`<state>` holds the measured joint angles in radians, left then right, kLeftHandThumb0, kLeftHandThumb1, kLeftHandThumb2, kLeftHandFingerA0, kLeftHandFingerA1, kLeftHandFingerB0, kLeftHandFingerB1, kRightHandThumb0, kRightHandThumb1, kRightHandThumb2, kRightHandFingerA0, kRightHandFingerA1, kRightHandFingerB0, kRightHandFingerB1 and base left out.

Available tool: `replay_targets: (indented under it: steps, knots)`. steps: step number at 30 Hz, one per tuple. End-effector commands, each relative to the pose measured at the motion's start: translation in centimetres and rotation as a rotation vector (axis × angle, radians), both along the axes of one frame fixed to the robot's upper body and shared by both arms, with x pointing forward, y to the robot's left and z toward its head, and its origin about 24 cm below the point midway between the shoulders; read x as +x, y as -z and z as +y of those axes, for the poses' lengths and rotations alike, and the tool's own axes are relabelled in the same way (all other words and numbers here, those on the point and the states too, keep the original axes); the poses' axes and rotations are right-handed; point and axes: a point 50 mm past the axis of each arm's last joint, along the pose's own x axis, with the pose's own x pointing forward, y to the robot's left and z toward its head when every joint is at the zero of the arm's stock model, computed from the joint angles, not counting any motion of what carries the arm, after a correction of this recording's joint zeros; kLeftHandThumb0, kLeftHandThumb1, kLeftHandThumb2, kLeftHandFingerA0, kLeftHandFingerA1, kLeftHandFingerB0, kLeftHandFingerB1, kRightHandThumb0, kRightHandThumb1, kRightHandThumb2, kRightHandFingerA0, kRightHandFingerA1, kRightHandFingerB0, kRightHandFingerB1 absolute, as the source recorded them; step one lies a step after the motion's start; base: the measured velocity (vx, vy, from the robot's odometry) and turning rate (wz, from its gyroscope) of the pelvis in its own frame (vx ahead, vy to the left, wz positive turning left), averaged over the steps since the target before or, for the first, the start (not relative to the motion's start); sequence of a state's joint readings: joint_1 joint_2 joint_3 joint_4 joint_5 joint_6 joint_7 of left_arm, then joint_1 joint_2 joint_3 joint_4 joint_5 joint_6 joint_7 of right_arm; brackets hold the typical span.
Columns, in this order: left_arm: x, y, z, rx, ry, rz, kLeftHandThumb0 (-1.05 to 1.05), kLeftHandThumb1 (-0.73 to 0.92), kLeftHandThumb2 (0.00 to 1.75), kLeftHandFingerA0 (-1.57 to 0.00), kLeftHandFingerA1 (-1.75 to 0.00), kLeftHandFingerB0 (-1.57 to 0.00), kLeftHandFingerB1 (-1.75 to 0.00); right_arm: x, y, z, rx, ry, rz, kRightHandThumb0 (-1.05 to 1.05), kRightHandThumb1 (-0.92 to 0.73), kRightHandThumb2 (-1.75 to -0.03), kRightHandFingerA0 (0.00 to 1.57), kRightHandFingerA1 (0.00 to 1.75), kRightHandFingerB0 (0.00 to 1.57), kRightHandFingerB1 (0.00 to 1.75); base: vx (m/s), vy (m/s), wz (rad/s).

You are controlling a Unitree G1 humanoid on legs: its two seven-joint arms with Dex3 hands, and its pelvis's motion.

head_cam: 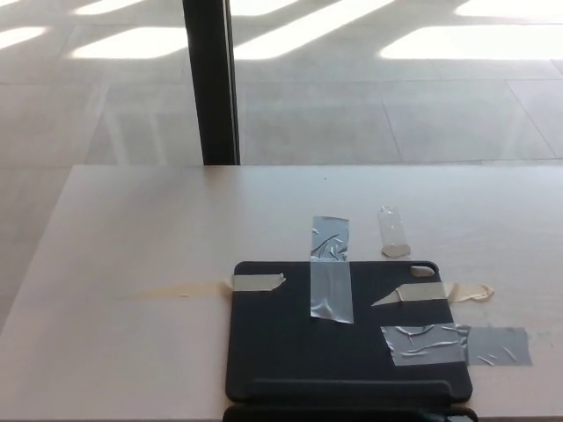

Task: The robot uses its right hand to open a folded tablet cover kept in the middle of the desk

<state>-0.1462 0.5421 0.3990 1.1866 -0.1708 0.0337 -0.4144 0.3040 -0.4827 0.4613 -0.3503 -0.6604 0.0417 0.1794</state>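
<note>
At the near edge of the desk (132, 229), just right of centre, you had the folded tablet cover (290, 352) lying open, its long axis running left to right and its near edge almost at the bottom of the picture. Neither robot hand showed in the head view, so you could not tell how the fingers of the right hand stood, nor measure which hand was nearer; by the task the right hand would come in from the near right, and the cover lay to the far left of that corner. A thin dark strip sat below the cover's near edge, the part of its opened flap in view. You could count one cover, two grey tape strips (331, 280) on it, one crossing its far edge and one crossing its right edge, two beige tape pieces (258, 281), one crossing its left edge and one its right edge, and one clear tape piece (393, 232) alone on the desk just beyond it. Behind the desk stood one dark post (210, 79).
</note>
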Motion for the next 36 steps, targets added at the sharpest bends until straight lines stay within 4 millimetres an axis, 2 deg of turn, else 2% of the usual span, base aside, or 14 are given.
replay_targets:
  steps: [1,9,10,12,13,15,16,18,22,26,29,33,34,36]
  knots:
    - [0.1,-0.8,0.7,0.039,0.006,-0.008,-1.04,0.7,0.63,-0.47,-1.19,-0.27,-1.06,-1.4,1.6,-0.2,-0.031,-0.007,0.115,-0.69,-0.62,-0.93,0.07,0.51,0.17,0.44,0.0,0.0,0.0]
    - [-0.2,-0.5,0.7,0.026,-0.008,-0.006,-1.05,0.69,0.62,-0.45,-1.2,-0.26,-1.09,-2.1,1.9,-0.7,-0.011,0.03,0.163,-0.68,-0.62,-0.94,0.08,0.53,0.18,0.45,0.0,0.0,0.0]
    - [-0.3,-0.5,0.7,0.028,-0.008,-0.001,-1.05,0.69,0.62,-0.45,-1.19,-0.26,-1.08,-2.4,1.9,-0.8,-0.01,0.019,0.168,-0.67,-0.77,-0.63,0.14,0.52,0.27,0.31,0.0,0.0,0.0]
    - [-0.5,-0.4,0.7,0.026,-0.004,-0.003,-1.05,0.69,0.62,-0.44,-1.19,-0.26,-1.08,-2.3,1.6,-0.8,-0.011,0.015,0.169,-0.67,-0.79,-0.63,0.15,0.51,0.27,0.32,0.0,0.0,0.0]
    - [-0.5,-0.4,0.7,0.027,-0.006,-0.003,-1.05,0.69,0.62,-0.45,-1.2,-0.26,-1.09,-2.0,1.3,-0.9,-0.001,0.007,0.159,-0.69,-0.62,-0.94,0.1,0.54,0.18,0.45,0.0,0.0,0.0]
    - [-0.6,-0.5,0.8,0.034,-0.009,0.001,-1.05,0.7,0.61,-0.47,-1.16,-0.29,-1.04,-0.9,-0.1,-1.1,0.02,-0.002,0.118,-0.7,-0.64,-0.95,0.09,0.54,0.17,0.44,0.0,0.0,0.0]
    - [-0.6,-0.5,0.8,0.033,-0.003,0.0,-1.05,0.69,0.63,-0.45,-1.2,-0.25,-1.08,-0.1,-1.1,-1.3,0.029,0.002,0.08,-0.66,-0.79,-0.64,0.13,0.49,0.25,0.3,0.0,0.0,0.0]
    - [-0.7,-0.4,0.8,0.033,0.0,0.005,-1.05,0.68,0.63,-0.46,-1.2,-0.27,-1.08,1.2,-3.5,-1.7,0.046,0.009,-0.002,-0.67,-0.79,-0.64,0.12,0.49,0.25,0.3,0.0,0.0,0.0]
    - [-1.0,-0.4,0.9,0.031,-0.005,0.01,-1.05,0.68,0.63,-0.45,-1.19,-0.25,-1.07,2.4,-5.8,-2.2,0.055,0.008,-0.077,-0.67,-0.79,-0.64,0.12,0.54,0.23,0.31,0.0,0.0,0.0]
    - [-1.4,-0.2,0.9,0.035,-0.01,0.015,-1.05,0.69,0.62,-0.46,-1.19,-0.25,-1.07,4.4,-11.4,-4.1,0.093,0.053,-0.247,-0.68,-0.78,-0.63,0.19,0.47,0.27,0.32,0.0,0.0,0.0]
    - [-1.5,-0.2,0.9,0.033,0.006,0.019,-1.05,0.66,0.64,-0.45,-1.18,-0.26,-1.05,5.4,-15.9,-7.1,0.23,0.158,-0.399,-0.66,-0.75,-0.63,0.21,0.53,0.33,0.34,0.0,0.0,0.0]
    - [-1.7,-0.2,0.9,0.023,-0.003,0.02,-1.05,0.66,0.63,-0.46,-1.18,-0.26,-1.05,5.3,-18.2,-10.1,0.293,0.254,-0.491,-0.63,-0.75,-0.63,0.24,0.52,0.32,0.33,0.0,0.0,0.0]
    - [-1.8,-0.1,0.9,0.025,-0.002,0.022,-1.05,0.66,0.63,-0.43,-1.19,-0.24,-1.07,5.1,-18.9,-12.3,0.344,0.363,-0.525,-0.65,-0.73,-0.62,0.25,0.47,0.34,0.34,0.0,0.0,0.0]
    - [-1.8,-0.1,0.9,0.026,0.0,0.023,-1.05,0.66,0.63,-0.44,-1.18,-0.25,-1.07,4.9,-19.4,-13.8,0.362,0.421,-0.566,-0.64,-0.73,-0.62,0.28,0.45,0.33,0.35,0.0,0.0,0.0]
